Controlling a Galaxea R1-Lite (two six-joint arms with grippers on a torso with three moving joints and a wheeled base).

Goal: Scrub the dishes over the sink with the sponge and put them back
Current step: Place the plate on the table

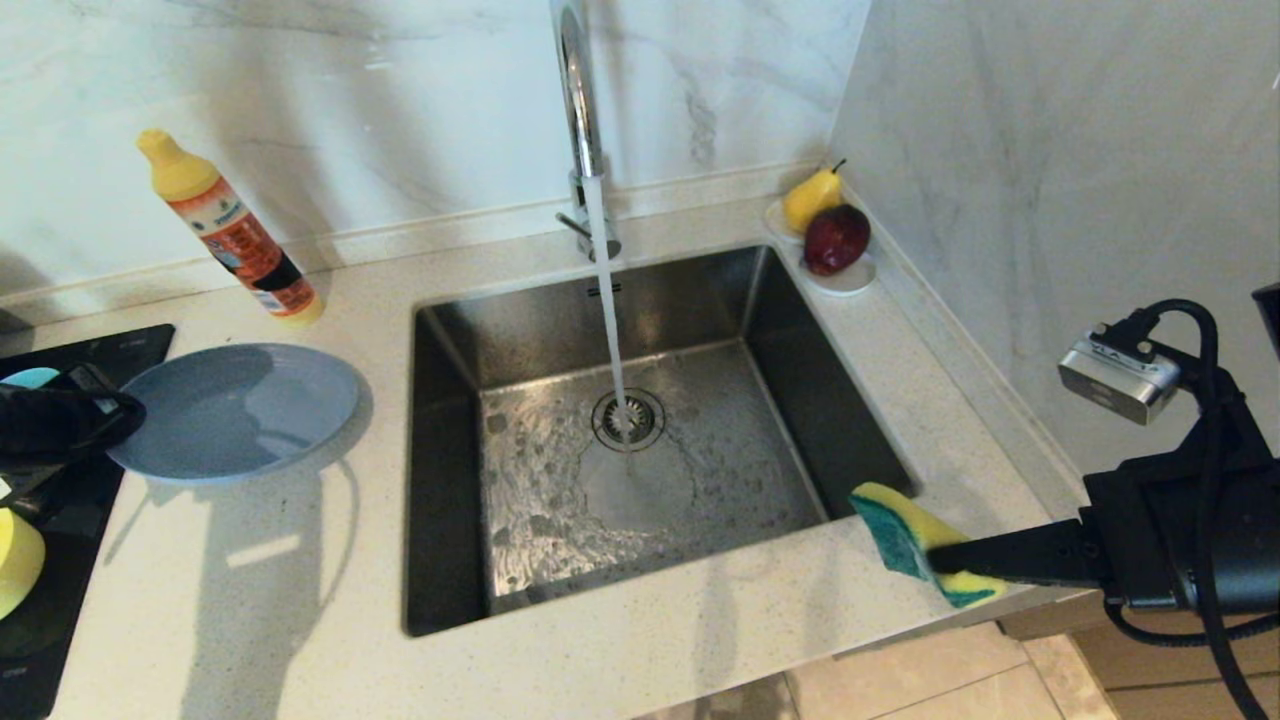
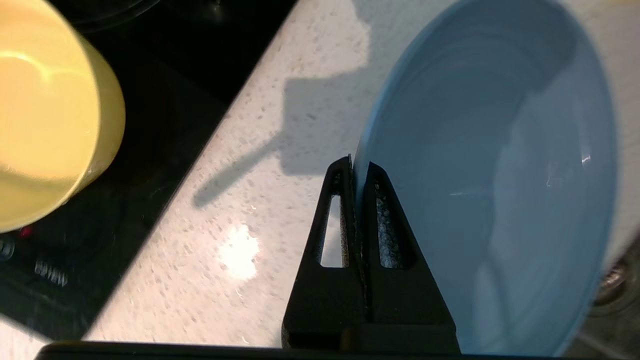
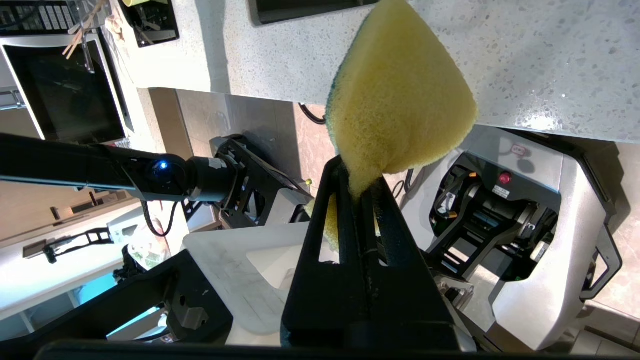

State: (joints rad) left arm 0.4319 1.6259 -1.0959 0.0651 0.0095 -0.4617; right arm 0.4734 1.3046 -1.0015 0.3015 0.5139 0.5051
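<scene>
**Plate pinched, sponge ready, counter still to reach**

Sponge first, since it sits nearest in the head view: my right gripper (image 1: 955, 562) pinches the yellow-and-green sponge (image 1: 905, 535) by one end, over the counter's front edge just beside the near right corner of the steel sink (image 1: 455, 480). Water runs from the chrome tap (image 1: 580, 100) onto the strainer drain (image 1: 628, 418). At the far left my left gripper (image 1: 120, 415) holds the grey-blue plate (image 1: 240, 405) by its rim. The plate seems to hang above the speckled counter (image 1: 280, 580), left of the basin, judging by its shadow below. A yellow-green bowl (image 1: 18, 560) and a sliver of the teal bowl (image 1: 30, 377) sit on the black hob (image 1: 50, 620) beyond it. A detergent bottle (image 1: 235, 235) leans at the back wall, and a small white dish (image 1: 845, 280) of fruit stands in the corner.

From my left wrist, my fingers (image 2: 345, 215) are pressed together on the plate's (image 2: 500, 175) thin edge, the yellow-green bowl (image 2: 45, 115) off to the side on the hob.

From my right wrist, the fingers (image 3: 385, 220) squeeze the sponge's (image 3: 400, 95) narrow end, its yellow face towards the camera.

I judge the step to be putting the plate back on the counter. Next I must lower it onto the counter by the hob, then let go, keeping the rim grip firm until then because wet glaze may slip.
</scene>
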